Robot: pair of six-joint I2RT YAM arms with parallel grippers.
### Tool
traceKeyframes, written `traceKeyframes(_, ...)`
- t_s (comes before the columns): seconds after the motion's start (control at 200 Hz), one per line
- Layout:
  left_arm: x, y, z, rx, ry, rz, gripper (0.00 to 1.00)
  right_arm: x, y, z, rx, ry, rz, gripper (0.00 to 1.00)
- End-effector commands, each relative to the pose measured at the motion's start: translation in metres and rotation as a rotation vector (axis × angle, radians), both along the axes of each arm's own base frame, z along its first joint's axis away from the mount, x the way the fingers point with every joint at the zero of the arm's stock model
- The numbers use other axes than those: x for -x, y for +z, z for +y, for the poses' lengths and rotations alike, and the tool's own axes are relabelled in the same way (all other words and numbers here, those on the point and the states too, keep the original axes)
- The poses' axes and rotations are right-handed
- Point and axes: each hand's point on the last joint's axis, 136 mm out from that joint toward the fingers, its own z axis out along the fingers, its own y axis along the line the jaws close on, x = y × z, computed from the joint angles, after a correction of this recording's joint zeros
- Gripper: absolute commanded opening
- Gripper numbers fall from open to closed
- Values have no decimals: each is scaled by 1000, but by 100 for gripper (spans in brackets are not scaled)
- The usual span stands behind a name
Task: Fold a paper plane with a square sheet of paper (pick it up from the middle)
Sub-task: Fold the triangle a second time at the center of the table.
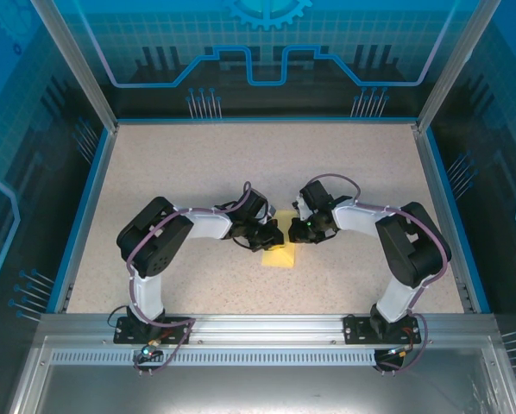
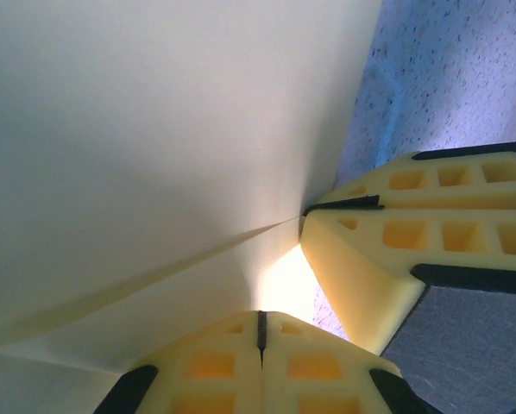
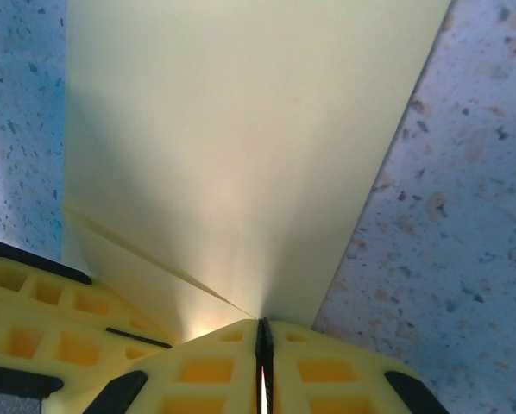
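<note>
One square sheet of paper: pale yellow, near the middle of the table, a little toward its near edge, between the two grippers.
Sheet's lie: we see it spread away from the fingers over the speckled surface; we cannot tell how much of it touches the table.
Crease: a fold line runs from the pinched spot out across the sheet.
Left gripper: jaws together, clamped on the sheet around the middle of its length.
Right gripper: jaws together on the same part of the sheet, a thin line of paper showing in the seam between its fingers.
Spacing: the two sets of fingertips sit just beside each other at the crease's end.
Arms: both bend inward from their bases at the table's near edge.
</note>
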Motion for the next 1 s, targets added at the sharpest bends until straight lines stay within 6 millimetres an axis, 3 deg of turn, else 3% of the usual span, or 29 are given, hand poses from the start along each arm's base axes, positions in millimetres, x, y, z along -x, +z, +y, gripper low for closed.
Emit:
traceKeyframes(0.0, 4, -10, 1, -38, -15, 15, 5, 2, -9, -2, 35, 16, 15, 10)
traceKeyframes(0.555, 15, -33, 13, -123, 5, 69, 5, 2, -6, -2, 41, 20, 15, 10)
traceKeyframes(0.64, 18, -38, 17, -148, 12, 83, 5, -1, 5, -2, 39, 10, 2, 13)
traceKeyframes(0.815, 25, -47, 27, -196, 25, 106, 4, -13, 46, -13, 58, -42, -126, 28)
traceKeyframes(0.99, 28, -50, 28, -208, 25, 112, 3, -4, 44, -4, 28, -7, -112, 15)
